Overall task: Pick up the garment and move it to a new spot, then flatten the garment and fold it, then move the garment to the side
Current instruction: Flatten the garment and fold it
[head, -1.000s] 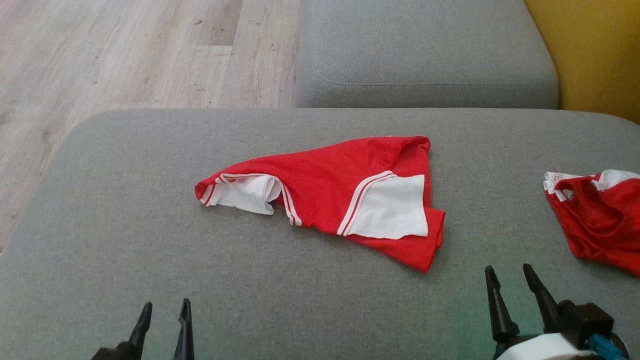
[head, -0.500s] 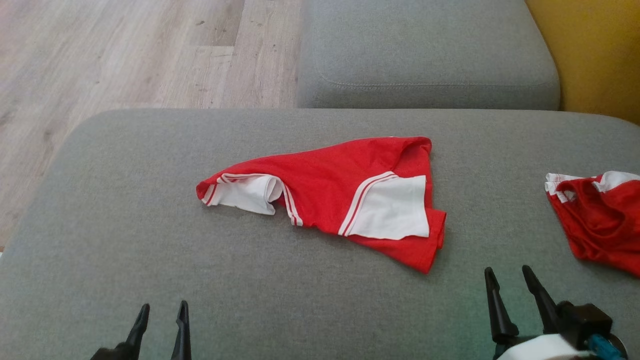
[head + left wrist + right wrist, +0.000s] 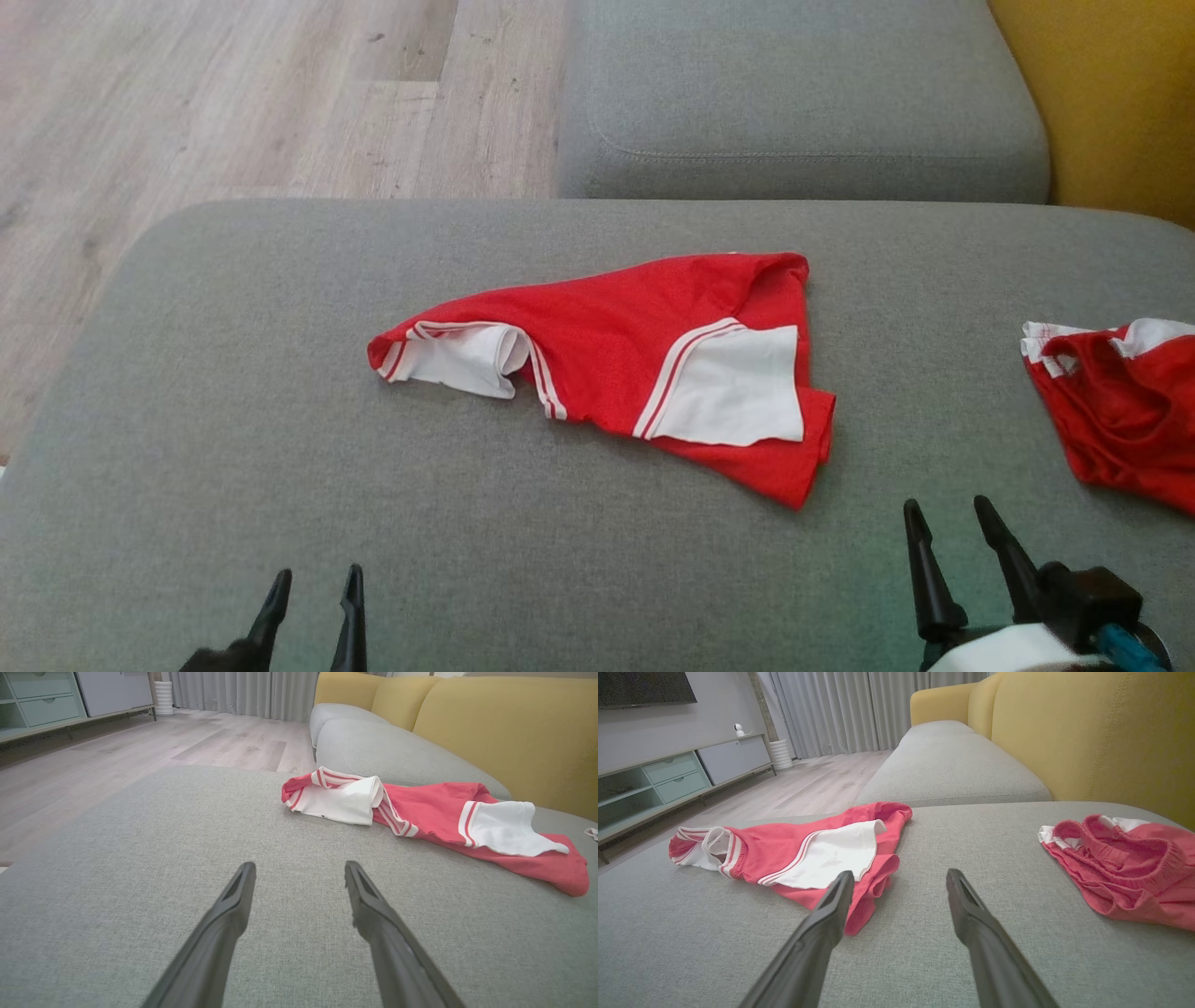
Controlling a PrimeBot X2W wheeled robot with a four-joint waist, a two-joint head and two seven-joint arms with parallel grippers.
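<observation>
A crumpled red sports garment with white panels and striped trim [image 3: 616,345] lies near the middle of a grey fabric sofa cushion [image 3: 233,420], slightly toward its far edge. The left gripper [image 3: 316,574] and right gripper [image 3: 946,504] sit by the near edge, each with its two dark fingers spread apart and holding nothing, both clear of the cloth. A second bunched red-and-white garment [image 3: 1120,420] rests at the cushion's right edge.
</observation>
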